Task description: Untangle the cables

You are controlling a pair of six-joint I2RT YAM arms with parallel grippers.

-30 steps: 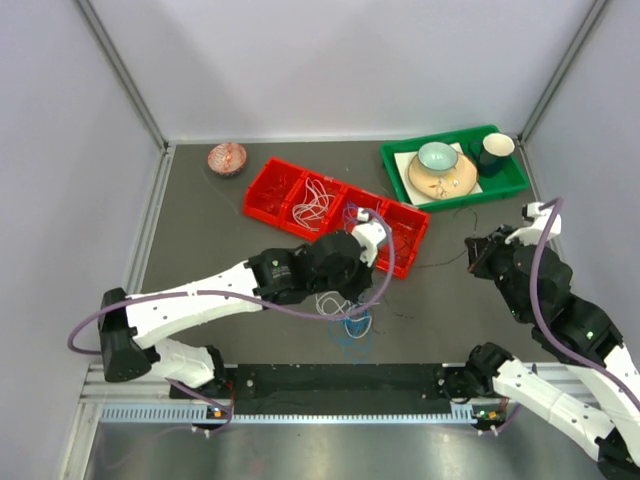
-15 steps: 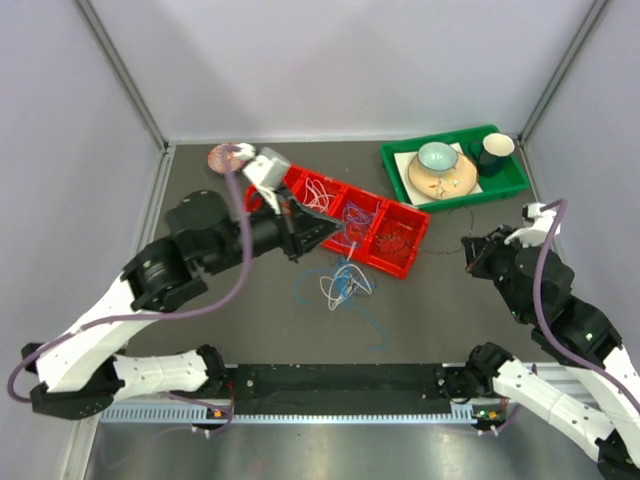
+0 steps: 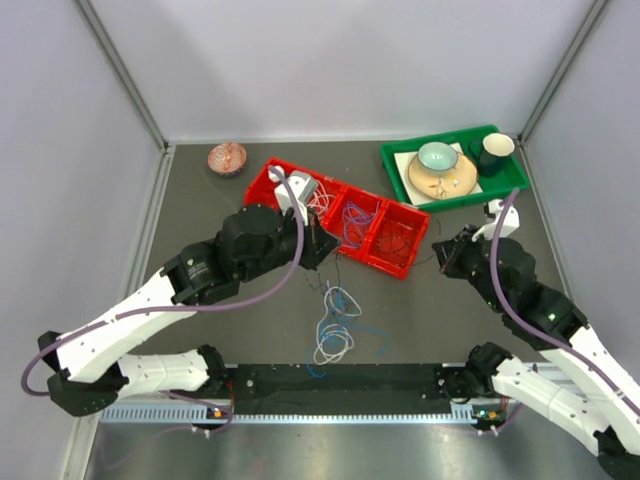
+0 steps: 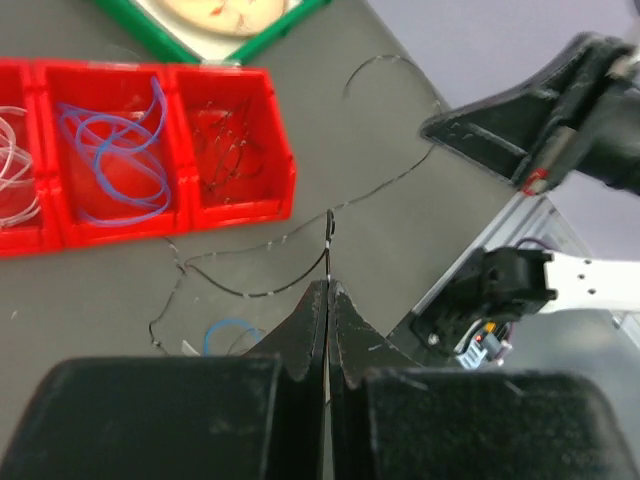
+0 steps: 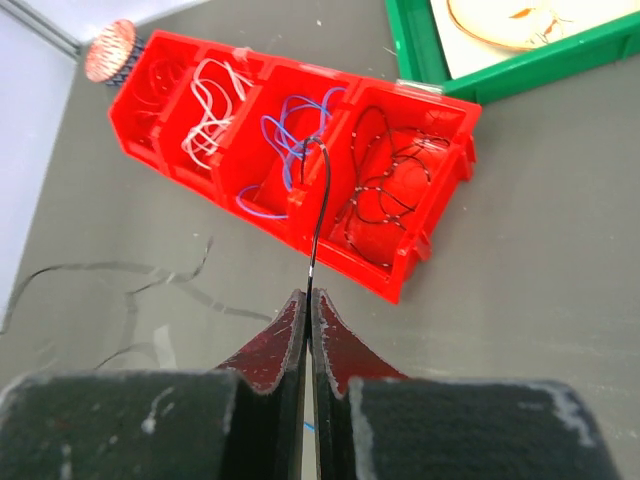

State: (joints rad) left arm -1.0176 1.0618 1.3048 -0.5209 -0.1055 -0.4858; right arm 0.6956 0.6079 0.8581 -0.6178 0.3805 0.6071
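My left gripper (image 4: 327, 290) is pressed together on a black strand (image 4: 328, 255). The strand rises a short way from the tips, above the dark table (image 3: 185, 200), where more thin black line curves off towards my right arm. My right gripper (image 5: 308, 300) is likewise closed tight, pinching a black wire (image 5: 317, 200). This wire stands up from the tips and ends in a small hook in front of the red tray (image 4: 130, 228), about where its blue and black compartments meet. I cannot tell whether the two of us hold one length or two. In the tray, white loops lie in one compartment, blue loops in the next, and a nest of black wires in the end compartment nearest the green tray (image 3: 500, 187). What lies in the compartment at the other end I cannot make out. The rest of the cables (image 3: 337, 322) lie loose on the table between the red tray and my bases, a knot of white loops with blue strands running through and around them. From above, my left gripper sits just beside the near edge of the red tray and over that heap. My right gripper is off the tray's right end, apart from it.
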